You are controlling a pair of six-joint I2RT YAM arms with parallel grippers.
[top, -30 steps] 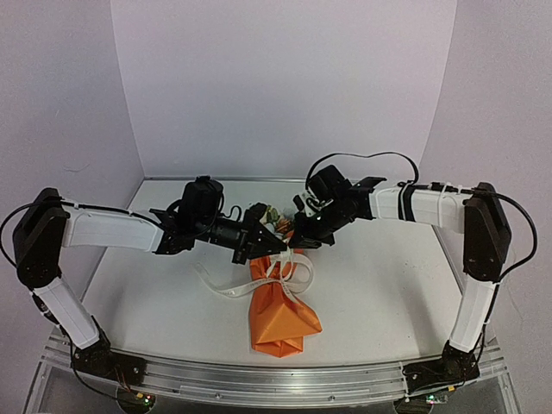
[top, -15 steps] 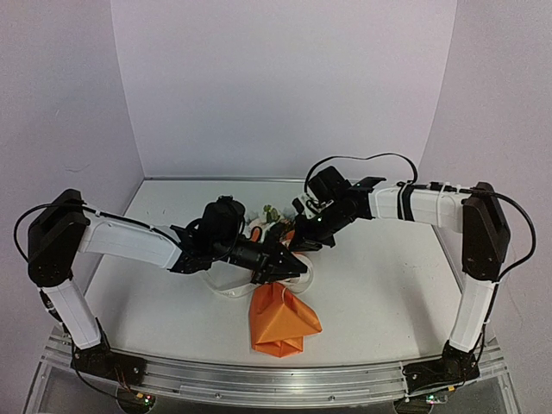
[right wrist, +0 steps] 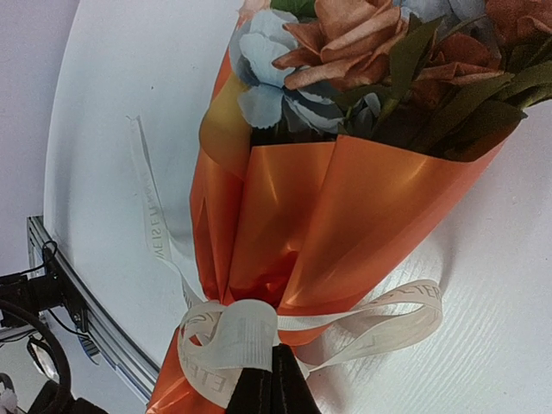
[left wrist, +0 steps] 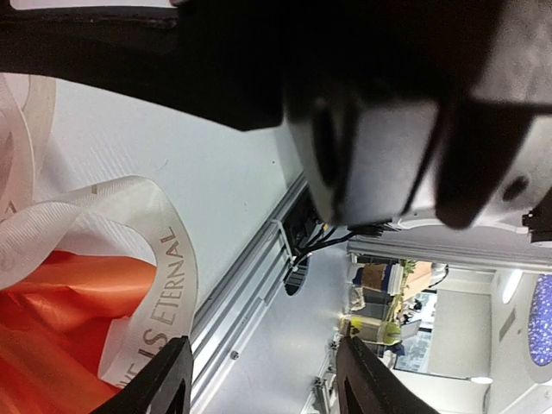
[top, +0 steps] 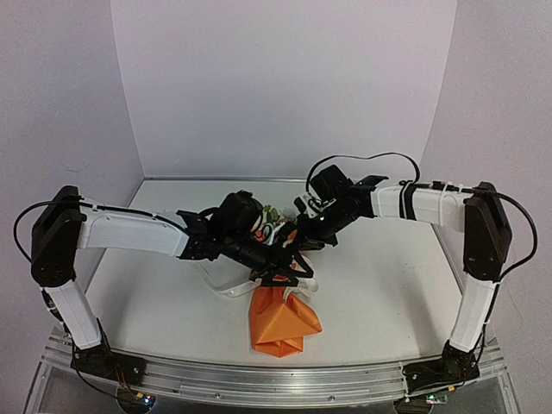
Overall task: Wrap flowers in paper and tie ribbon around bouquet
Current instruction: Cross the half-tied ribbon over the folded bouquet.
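The bouquet (top: 278,321) lies at the centre of the counter (top: 388,285), an orange paper cone with its folded end toward 6 o'clock and the flowers (right wrist: 354,43) toward 12. The ribbon (right wrist: 228,332) circles its waist in loose loops, and a free tail trails off toward 9 o'clock.

The right claw (right wrist: 269,386), reaching in from 2 o'clock, is pinched shut at the knot and seems to grip a strand. The left claw (left wrist: 266,379), coming from 9 o'clock, hovers over the waist with its jaws apart and nothing between them.

The tie looks slack. To finish well, the left claw should probably take the loop beside it and draw it away from the right claw, low and level, so the paper does not spring open.

The counter is white, with a metal rail (top: 276,379) at 6 o'clock. Plain lilac walls (top: 285,86) enclose the other three sides.
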